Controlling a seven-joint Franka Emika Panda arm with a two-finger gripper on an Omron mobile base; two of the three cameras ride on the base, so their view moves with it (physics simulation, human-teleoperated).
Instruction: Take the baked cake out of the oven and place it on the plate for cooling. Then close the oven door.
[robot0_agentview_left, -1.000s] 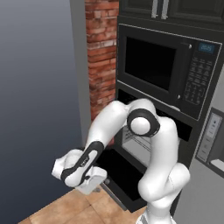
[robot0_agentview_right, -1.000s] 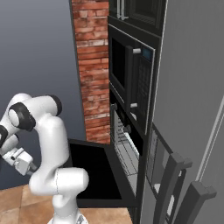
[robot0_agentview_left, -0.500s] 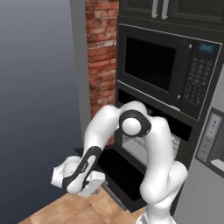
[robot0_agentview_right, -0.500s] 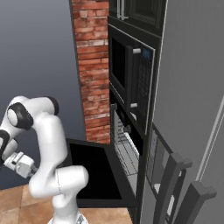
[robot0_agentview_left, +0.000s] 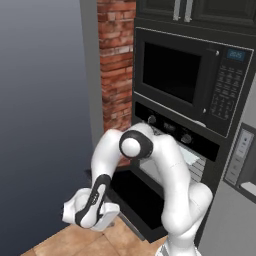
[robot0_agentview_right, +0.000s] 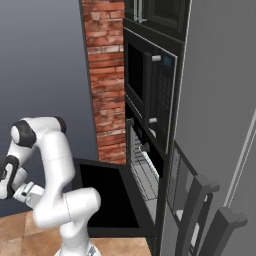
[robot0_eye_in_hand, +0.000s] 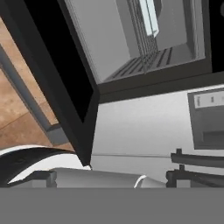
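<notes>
Tall dark cabinet column (robot0_agentview_left: 220, 200) holds everything: black microwave (robot0_agentview_left: 190, 82) up top, the oven (robot0_agentview_left: 172, 131) right below it with its two knobs, brick pillar (robot0_agentview_left: 116, 70) just to the left. Grey fridge-like unit (robot0_agentview_right: 220, 125) stands to the right of the column.

The oven door (robot0_agentview_right: 105, 195) is dropped fully open and lies flat, dark glass facing up; same as a second ago. Its grey bar handle (robot0_eye_in_hand: 26, 98) shows in the hand view along the door's outer edge, above the tan tiled floor (robot0_agentview_left: 75, 242). Oven cavity (robot0_eye_in_hand: 144, 39) is open, wire racks (robot0_agentview_right: 145, 172) visible; no cake can be made out on them from these angles.

White arm (robot0_agentview_left: 165, 175) is folded over and reaching low to the left of the open door. Versus one second ago the elbow has dropped and the hand has sunk further toward the floor and slightly left, past the door's left front corner.

Pincer (robot0_agentview_left: 107, 216) hangs near the floor beside the door, touching nothing; spread wide, same as a second ago, nothing between the fingers.
</notes>
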